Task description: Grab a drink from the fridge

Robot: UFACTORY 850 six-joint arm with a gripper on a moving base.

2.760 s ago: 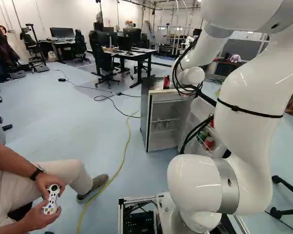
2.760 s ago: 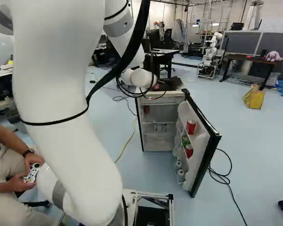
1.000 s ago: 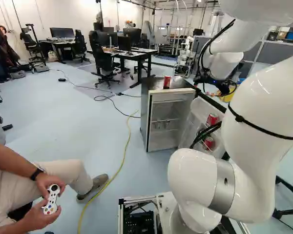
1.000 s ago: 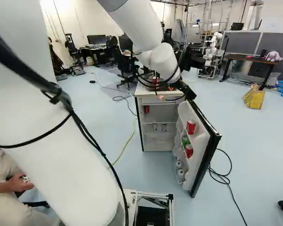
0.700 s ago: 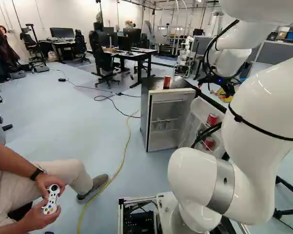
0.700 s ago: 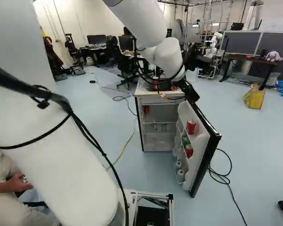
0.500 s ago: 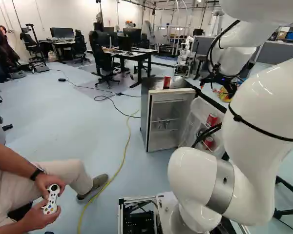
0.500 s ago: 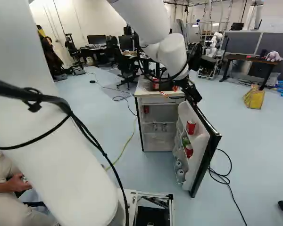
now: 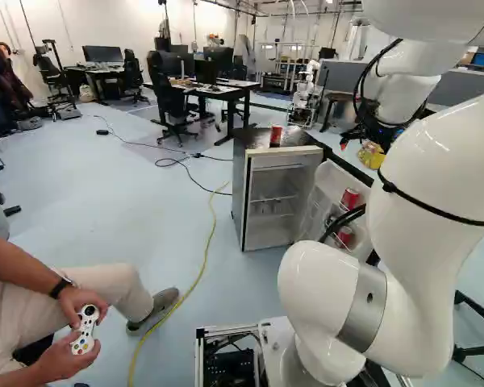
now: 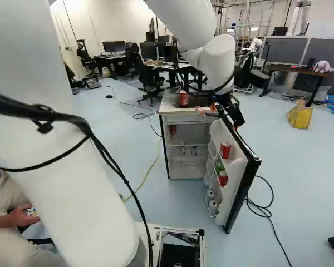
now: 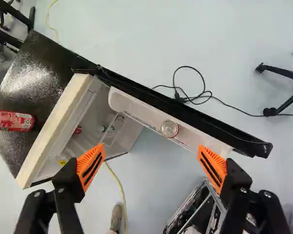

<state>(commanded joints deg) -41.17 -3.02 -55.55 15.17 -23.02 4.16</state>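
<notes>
My gripper [image 10: 234, 113] hangs pointing down by the upper edge of the open fridge door [image 10: 242, 172]. In the wrist view the gripper [image 11: 152, 166] stands wide open with nothing between its orange pads. The top of a can [image 11: 169, 128] shows in the door rack, ahead of the gap between the fingers. Seen from the right base camera, the door holds a red can [image 10: 225, 150], a lower red can [image 10: 223, 178] and a green one [image 10: 219, 166]. Another red can [image 9: 276, 135] stands on top of the fridge [image 9: 239, 189].
Small glasses or cans [image 10: 193, 151] stand on an inner shelf. A black cable [image 10: 263, 209] lies on the floor beside the door. Desks with chairs [image 9: 171, 97] are behind the fridge. Another robot [image 9: 305, 95] stands far back. A seated person holds a controller [image 9: 85, 330].
The arm's wrist and gripper have moved rightward in both base views, from near the fridge top to beside the door's upper edge. The fridge and cans have stayed put, and so has the base.
</notes>
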